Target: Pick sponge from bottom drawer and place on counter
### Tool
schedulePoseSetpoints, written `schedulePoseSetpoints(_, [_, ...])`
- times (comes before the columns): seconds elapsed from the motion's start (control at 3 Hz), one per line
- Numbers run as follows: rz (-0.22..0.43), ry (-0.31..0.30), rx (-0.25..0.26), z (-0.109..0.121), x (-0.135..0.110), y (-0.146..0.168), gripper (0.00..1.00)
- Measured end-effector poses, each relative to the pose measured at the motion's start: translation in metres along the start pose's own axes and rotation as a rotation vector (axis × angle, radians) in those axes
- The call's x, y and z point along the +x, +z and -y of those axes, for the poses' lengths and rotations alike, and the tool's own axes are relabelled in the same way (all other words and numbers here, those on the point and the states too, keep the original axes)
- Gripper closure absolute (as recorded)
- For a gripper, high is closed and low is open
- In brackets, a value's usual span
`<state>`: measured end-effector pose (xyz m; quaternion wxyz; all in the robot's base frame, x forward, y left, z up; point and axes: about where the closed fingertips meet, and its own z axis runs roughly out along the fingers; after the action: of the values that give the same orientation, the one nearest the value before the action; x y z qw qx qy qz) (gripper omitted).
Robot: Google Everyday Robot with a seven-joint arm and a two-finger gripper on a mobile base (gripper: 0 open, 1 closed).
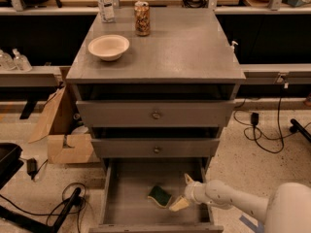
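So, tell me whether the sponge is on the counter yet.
No, the sponge lies in the open bottom drawer, with the gripper beside it.

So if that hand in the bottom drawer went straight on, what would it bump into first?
Most likely the sponge, lying just ahead of the open hand inside the bottom drawer, though depth is unclear.

You see the sponge (160, 196), dark green top up with a yellow edge, lying askew in the open bottom drawer (127, 188), just beside the spread fingers (179, 204) of the gripper (183, 192). The grey counter (184, 47) lies well above them.
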<state>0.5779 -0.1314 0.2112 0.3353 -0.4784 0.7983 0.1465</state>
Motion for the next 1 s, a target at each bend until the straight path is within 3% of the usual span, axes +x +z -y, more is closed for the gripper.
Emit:
schedulePoseSetpoints(0.33, [-0.005,0.006,-0.051,-0.017,0.006,0.059,0.0])
schedulePoseSetpoints(1.0, [-0.054,-0.011,-0.102,-0.039,0.014,0.109,0.0])
